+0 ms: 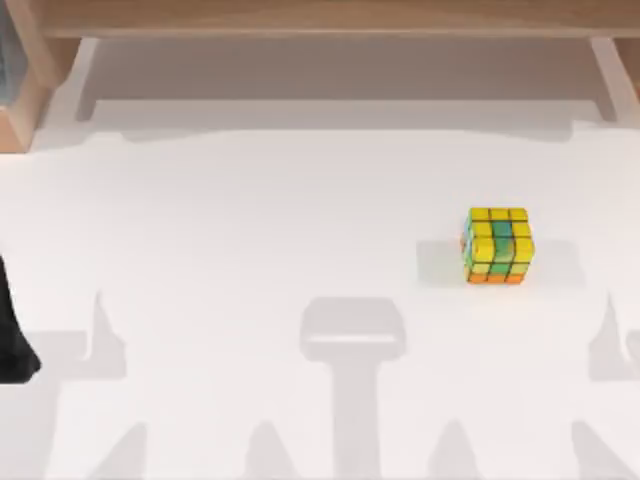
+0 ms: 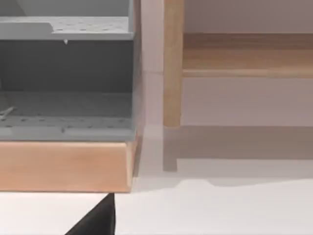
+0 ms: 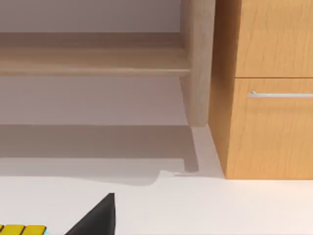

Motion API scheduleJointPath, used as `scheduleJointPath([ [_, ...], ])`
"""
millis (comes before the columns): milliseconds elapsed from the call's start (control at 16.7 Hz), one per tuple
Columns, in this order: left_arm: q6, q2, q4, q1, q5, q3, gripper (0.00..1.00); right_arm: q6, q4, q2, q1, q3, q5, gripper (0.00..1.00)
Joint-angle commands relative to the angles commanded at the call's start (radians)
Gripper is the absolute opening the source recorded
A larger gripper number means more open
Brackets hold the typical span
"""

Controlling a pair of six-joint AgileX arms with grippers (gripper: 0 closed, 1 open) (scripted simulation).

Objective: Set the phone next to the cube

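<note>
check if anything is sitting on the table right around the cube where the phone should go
Nothing visible does. The small yellow, green and orange puzzle cube stands alone on the white table, with bare surface on every side of it. No phone is visible here, so its own path cannot be judged.

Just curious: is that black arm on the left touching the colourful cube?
Apart: top view shows wide bare table between left arm and cube.
</note>
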Motion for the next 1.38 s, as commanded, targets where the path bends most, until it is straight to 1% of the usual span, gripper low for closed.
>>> scheduleJointPath([
  [240,0.006,0.031,-0.019,0.006,0.000,0.027,1.00,0.000,0.000,0.000,0.000,0.000,0.000,1.00],
  [480,0.039,0.220,-0.126,0.040,0.001,0.177,1.00,0.000,0.000,0.000,0.000,0.000,0.000,1.00],
  [660,0.077,0.468,-0.245,0.077,0.002,0.351,1.00,0.000,0.000,0.000,0.000,0.000,0.000,1.00],
  [1140,0.200,1.309,-0.600,0.193,0.003,0.896,1.00,0.000,0.000,0.000,0.000,0.000,0.000,1.00],
  [1380,0.256,1.670,-0.756,0.243,0.004,1.135,1.00,0.000,0.000,0.000,0.000,0.000,0.000,1.00],
])
